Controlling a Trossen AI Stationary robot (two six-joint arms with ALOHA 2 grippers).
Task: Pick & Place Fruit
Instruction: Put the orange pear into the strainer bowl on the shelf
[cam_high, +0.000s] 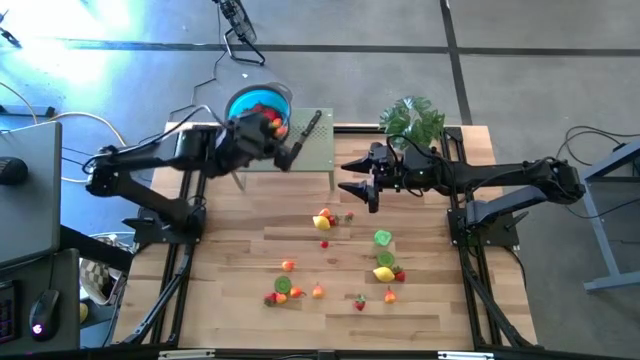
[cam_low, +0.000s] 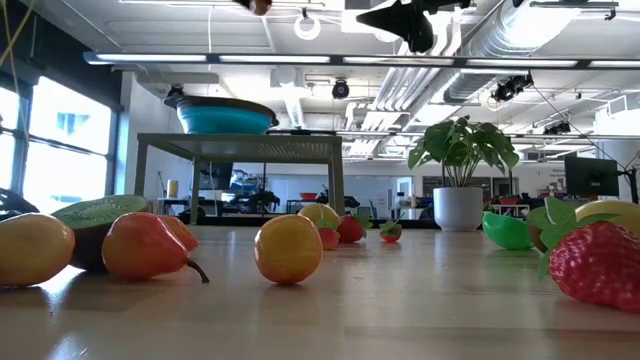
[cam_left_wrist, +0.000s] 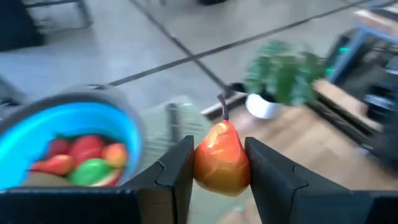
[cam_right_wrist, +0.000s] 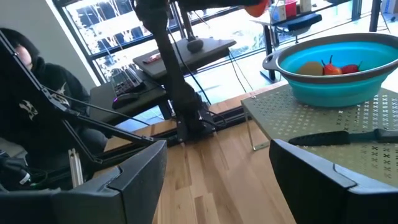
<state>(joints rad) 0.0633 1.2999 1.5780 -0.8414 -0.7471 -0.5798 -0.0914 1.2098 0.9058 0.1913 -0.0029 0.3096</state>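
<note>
Fruit (cam_high: 382, 270) scattered — wooden table (cam_high: 230, 300), open-ceilinged room

On the tabletop (cam_high: 230, 330), toward the back: a small stand (cam_high: 322, 155). On the stand: a bowl (cam_high: 258, 101) at its left end, a knife (cam_high: 305, 134) to the bowl's right. In the bowl: some fruit (cam_left_wrist: 81, 158). Over the bowl's right edge: left claw (cam_high: 268, 128), closed around a pear (cam_left_wrist: 221, 160). Right of the stand, at the back: a potted plant (cam_high: 412, 120). Just before the plant, high over the tabletop: right claw (cam_high: 355, 175), apart and holding nothing. Before the stand, scattered on the tabletop: more fruit (cam_high: 383, 272).
</note>
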